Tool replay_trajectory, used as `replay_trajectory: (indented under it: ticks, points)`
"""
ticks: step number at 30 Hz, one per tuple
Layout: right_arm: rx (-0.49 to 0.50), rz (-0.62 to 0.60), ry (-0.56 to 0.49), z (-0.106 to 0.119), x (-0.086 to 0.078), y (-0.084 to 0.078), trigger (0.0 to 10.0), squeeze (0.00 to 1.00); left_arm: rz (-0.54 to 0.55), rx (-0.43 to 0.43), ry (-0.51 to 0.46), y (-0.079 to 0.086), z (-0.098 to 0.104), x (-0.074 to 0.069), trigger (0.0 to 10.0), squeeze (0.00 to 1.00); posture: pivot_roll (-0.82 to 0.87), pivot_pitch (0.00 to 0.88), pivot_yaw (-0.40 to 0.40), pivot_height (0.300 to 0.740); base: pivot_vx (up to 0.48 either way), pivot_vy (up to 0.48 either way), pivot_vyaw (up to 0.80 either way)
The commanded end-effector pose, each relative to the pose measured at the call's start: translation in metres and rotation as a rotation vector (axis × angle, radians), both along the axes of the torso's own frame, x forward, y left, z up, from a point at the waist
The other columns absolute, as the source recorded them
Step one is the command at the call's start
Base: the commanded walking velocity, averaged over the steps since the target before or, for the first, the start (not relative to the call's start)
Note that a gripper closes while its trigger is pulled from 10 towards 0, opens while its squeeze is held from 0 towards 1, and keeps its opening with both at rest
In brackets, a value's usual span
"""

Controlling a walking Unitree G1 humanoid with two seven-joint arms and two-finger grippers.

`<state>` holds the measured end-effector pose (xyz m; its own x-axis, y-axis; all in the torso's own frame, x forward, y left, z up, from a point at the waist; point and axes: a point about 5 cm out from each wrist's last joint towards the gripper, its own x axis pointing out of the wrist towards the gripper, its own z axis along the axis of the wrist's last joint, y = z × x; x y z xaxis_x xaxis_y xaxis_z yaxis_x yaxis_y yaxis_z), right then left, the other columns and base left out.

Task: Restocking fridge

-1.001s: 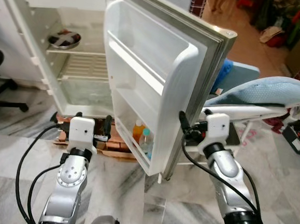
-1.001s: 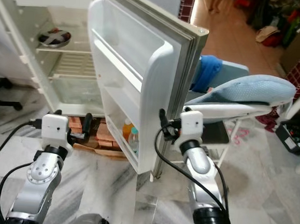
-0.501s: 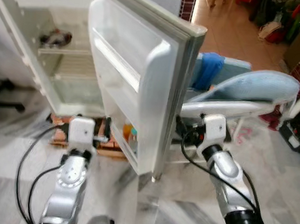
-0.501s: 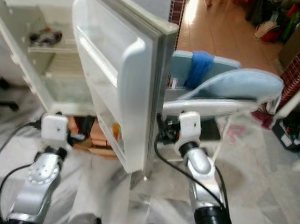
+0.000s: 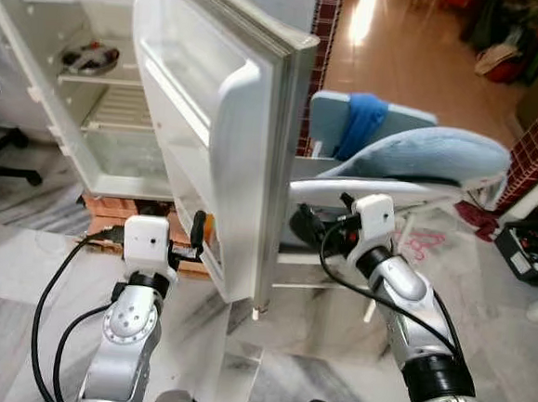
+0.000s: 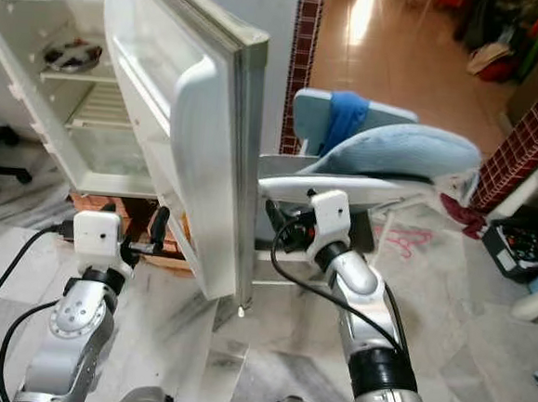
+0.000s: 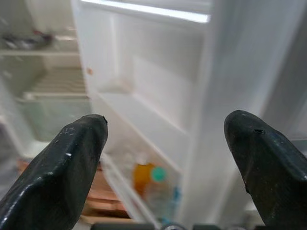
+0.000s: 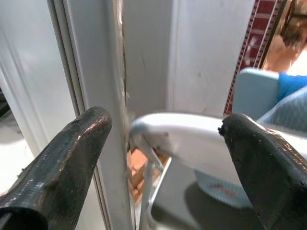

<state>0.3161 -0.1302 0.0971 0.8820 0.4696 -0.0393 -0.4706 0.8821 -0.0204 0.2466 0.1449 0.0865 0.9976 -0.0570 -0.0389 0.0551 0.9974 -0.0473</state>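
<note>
I have the fridge (image 5: 99, 104) ahead and to my left, its door (image 5: 228, 123) swung open so that the free edge points toward me between the two arms. In the lowest door shelf I can make out an orange bottle (image 7: 142, 176) and a clear bottle with a teal cap (image 7: 158, 184), standing side by side and touching as far as the blurred left wrist view allows. Inside the cabinet, a metal dish (image 5: 89, 56) sits on the upper wire shelf; the compartment below it looks bare white. The fridge stands on a base of red bricks (image 5: 110, 209). My left gripper (image 7: 165, 158) is raised on the inner side of the door, close to the lower shelf, fingers (image 7: 62, 167) spread wide with nothing between them. My right gripper (image 8: 163, 158) is on the outer side of the door, near its edge, fingers (image 8: 67, 163) likewise spread wide and holding nothing; the door edge passes between them in the right wrist view, but I cannot tell whether either finger touches it. Just behind the right gripper is a white-framed chair (image 5: 391, 187) with a pale blue cushion (image 5: 431, 153), and a blue cloth (image 5: 361, 120) hangs over the panel behind it. The floor (image 5: 22, 265) is grey-veined marble.
</note>
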Motion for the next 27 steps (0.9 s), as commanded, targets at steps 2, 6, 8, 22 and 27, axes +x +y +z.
replay_trajectory:
  ticks: [2,6,8,22,27]
  points:
    - [0.059,0.046,-0.043,0.016,0.011,0.016,10.0,0.0,-0.041,-0.043,0.066,0.0,-0.008,-0.006,10.0,0.0,0.12,0.048,-0.001,0.74,0.0,0.0,0.0]
    - [0.169,0.081,-0.098,0.045,0.026,0.031,10.0,0.0,-0.104,-0.057,0.127,-0.006,-0.014,-0.005,10.0,0.0,0.12,0.043,-0.001,0.74,0.0,0.0,0.0]
    - [0.184,0.085,-0.124,0.055,0.031,0.036,10.0,0.0,-0.108,-0.048,0.139,-0.007,-0.016,-0.005,10.0,0.0,0.12,0.042,0.0,0.74,0.0,0.0,0.0]
    - [0.636,0.623,-0.115,0.129,0.008,0.107,10.0,0.0,-0.085,-0.062,0.171,-0.003,-0.017,-0.005,10.0,0.0,0.14,0.046,-0.009,0.74,0.0,0.0,0.0]
    - [0.457,0.649,-0.092,0.098,-0.002,0.089,10.0,0.0,-0.082,-0.064,0.187,-0.002,-0.018,-0.005,10.0,0.0,0.13,0.051,-0.008,0.74,0.0,0.0,0.0]
